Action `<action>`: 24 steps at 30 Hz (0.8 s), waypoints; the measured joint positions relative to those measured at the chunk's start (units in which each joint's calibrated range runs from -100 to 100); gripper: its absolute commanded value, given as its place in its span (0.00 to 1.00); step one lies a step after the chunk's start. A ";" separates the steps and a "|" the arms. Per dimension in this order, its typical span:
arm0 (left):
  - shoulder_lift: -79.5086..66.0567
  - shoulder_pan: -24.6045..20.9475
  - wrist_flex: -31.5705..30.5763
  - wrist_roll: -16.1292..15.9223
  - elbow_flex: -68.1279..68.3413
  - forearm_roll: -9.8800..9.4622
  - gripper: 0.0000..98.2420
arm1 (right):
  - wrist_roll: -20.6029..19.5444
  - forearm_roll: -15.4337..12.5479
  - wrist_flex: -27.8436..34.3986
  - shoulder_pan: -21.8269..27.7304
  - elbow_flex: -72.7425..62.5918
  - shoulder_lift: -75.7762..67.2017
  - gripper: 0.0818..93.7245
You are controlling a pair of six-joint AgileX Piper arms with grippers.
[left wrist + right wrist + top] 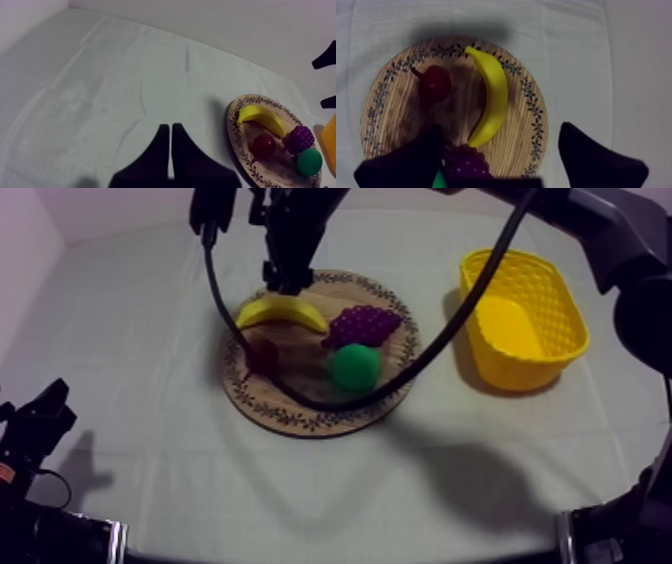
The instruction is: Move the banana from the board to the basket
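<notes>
Hovering spread above the banana (282, 313) — upper centre of the top view, on the board (320, 420) — your right gripper (501, 131) should pinch its middle: light, stiff, probably slippery. Left gripper (171, 129) rests pressed together.

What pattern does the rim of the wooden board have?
The wooden board has a dark leafy vine rim, clearest in the right wrist view.

Four fruits (283, 312) — one board (300, 356), one basket (520, 371)
</notes>
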 measured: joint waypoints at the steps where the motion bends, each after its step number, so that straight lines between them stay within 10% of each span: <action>1: 0.00 0.00 0.00 0.00 0.00 0.00 0.00 | 0.00 -0.06 0.09 0.00 -0.20 0.12 0.85; 24: 0.00 0.00 0.00 0.00 0.00 0.00 0.00 | -2.77 2.37 -0.25 -0.41 -5.64 9.52 0.84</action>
